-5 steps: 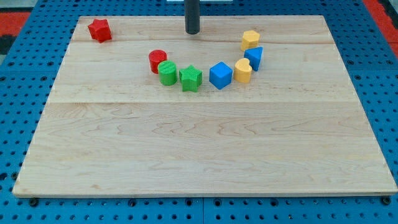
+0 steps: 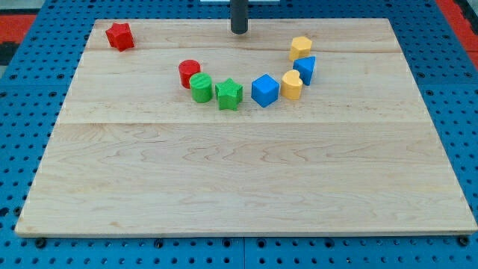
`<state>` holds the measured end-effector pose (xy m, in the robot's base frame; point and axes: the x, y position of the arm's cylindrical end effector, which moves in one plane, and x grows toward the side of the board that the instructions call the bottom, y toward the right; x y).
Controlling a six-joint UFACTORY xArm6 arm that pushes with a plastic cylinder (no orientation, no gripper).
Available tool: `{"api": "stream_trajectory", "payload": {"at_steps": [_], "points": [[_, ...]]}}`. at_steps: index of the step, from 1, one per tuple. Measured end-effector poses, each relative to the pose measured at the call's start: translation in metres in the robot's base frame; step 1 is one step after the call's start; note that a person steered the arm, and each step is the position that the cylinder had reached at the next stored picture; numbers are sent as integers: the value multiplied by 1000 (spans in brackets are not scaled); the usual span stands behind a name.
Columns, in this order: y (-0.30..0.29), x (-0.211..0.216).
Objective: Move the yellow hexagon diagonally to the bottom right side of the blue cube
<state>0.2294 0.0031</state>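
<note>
The yellow hexagon [image 2: 301, 48] lies near the view's top right of the wooden board [image 2: 239, 187]. The blue cube [image 2: 264, 90] lies below and left of it, with a second yellow block [image 2: 292, 84] touching the cube's right side and a blue block [image 2: 305, 69] between the two yellow ones. My tip [image 2: 238, 31] is at the view's top centre, left of the yellow hexagon and well apart from it, touching no block.
A red cylinder [image 2: 189, 72], a green cylinder [image 2: 200, 87] and a green star block [image 2: 229, 94] form a row left of the blue cube. A red star block [image 2: 119, 36] lies at the board's top left corner. A blue pegboard [image 2: 22, 90] surrounds the board.
My tip has moved slightly right and toward the view's top. No block has moved.
</note>
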Motion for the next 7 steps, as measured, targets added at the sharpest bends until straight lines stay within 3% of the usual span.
{"api": "stream_trajectory", "payload": {"at_steps": [1,2,4,7], "points": [[84,25],[114,29],[133,37],[137,116]]}}
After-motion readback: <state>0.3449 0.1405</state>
